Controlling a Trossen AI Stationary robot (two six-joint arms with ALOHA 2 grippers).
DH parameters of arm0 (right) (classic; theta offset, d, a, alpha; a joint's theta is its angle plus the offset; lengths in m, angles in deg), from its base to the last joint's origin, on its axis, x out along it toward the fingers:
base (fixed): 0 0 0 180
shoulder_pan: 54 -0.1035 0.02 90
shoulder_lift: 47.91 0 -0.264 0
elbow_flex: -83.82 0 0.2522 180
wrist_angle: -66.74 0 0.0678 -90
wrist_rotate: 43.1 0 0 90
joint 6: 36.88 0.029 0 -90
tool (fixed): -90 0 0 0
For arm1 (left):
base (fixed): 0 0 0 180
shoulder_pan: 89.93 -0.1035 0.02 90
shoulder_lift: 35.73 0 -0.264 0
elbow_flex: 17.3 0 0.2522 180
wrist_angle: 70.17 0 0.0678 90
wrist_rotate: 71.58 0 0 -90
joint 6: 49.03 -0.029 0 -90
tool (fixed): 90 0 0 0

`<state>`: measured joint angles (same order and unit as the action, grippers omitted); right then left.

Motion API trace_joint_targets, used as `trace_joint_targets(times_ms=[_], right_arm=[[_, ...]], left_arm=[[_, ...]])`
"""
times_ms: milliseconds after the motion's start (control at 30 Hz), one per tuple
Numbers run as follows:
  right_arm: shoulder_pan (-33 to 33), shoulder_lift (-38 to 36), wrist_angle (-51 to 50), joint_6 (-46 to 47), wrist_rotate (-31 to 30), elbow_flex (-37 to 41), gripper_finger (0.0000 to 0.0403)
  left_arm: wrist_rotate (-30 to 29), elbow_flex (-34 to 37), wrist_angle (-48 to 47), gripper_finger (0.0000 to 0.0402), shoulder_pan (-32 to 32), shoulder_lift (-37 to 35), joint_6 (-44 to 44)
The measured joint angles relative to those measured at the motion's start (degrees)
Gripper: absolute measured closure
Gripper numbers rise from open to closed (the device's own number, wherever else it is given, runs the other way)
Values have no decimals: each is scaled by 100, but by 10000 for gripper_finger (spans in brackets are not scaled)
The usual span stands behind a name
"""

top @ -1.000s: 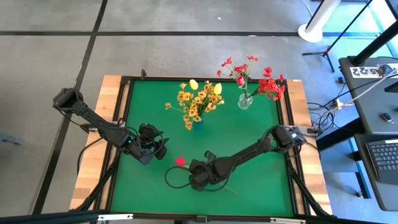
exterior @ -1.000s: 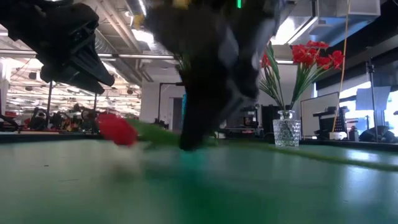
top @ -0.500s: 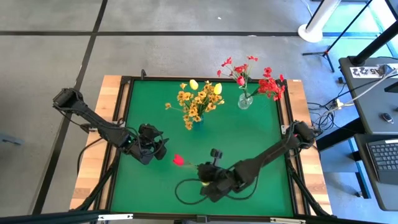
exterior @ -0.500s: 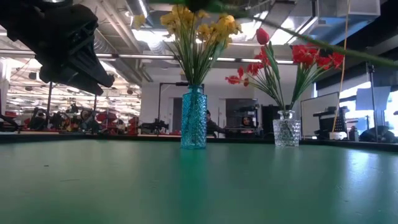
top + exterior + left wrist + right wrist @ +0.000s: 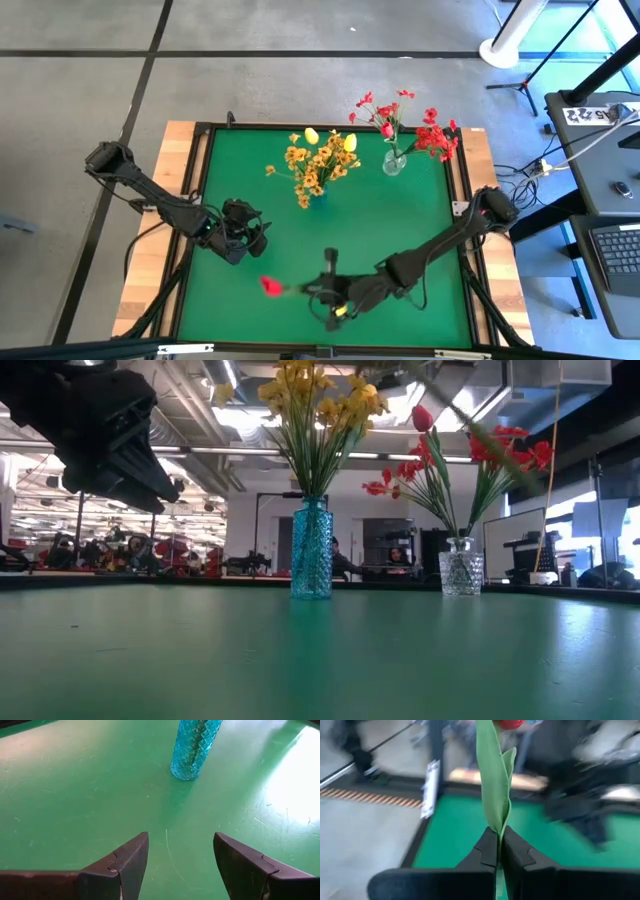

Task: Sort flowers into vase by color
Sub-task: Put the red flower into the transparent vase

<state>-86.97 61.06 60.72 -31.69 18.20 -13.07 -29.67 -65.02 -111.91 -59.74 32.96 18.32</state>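
A red tulip (image 5: 270, 285) on a green stem with a long leaf is in my right gripper (image 5: 322, 292), above the table's near middle. In the right wrist view the bloom (image 5: 510, 724) shows beyond the shut fingers. A blue vase (image 5: 316, 195) holds yellow flowers (image 5: 318, 160), and a clear vase (image 5: 394, 160) holds red flowers (image 5: 415, 125); both stand at the far side. My left gripper (image 5: 240, 235) waits open above the left half of the mat, and the blue vase (image 5: 195, 745) lies ahead of it. My right gripper pinches the tulip's stem and leaf (image 5: 496, 817) between its two fingers (image 5: 487, 845), partway down from the bloom. The tulip is lifted clear of the table. It lies roughly level, with the bloom pointing toward the table's left.
The green mat (image 5: 400, 230) sits in a dark frame with wooden table edges (image 5: 170, 200) beyond it. The two vases (image 5: 311, 550) (image 5: 461, 565) stand apart at the far side. Desks, cables and a stand lie off the table's right.
My right gripper has lifted the red tulip off the mat and carried it toward the near edge, turning as it went. The bloom has swung toward the near left and the stem is now clear of the table. My left arm has kept still.
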Motion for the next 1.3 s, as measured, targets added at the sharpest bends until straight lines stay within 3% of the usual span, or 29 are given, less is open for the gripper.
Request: trace_joint_targets(times_ms=[200,500,567,733,800,1100,1300], right_arm=[[0,-580,1560,-600,-781,1189,398],[48,-1504,5267,-1753,-482,3578,399],[38,-1676,5968,-2246,-866,4015,399],[76,-1880,7579,-3778,-2862,4745,399],[173,-1885,8221,-4379,-3358,4901,399],[1360,-2045,8221,-4629,-3865,4974,400],[1975,-2369,8211,-4661,-3424,5283,399]], left_arm=[[2,0,-6,183,0,0,-24],[-87,0,-1,183,-17,0,-47],[-88,0,-2,183,-17,0,-91],[-104,0,0,183,-17,-2,-118],[-160,0,3,183,-17,0,-118],[-349,0,54,183,-72,-2,-103],[-305,0,44,183,-72,-2,-143]])
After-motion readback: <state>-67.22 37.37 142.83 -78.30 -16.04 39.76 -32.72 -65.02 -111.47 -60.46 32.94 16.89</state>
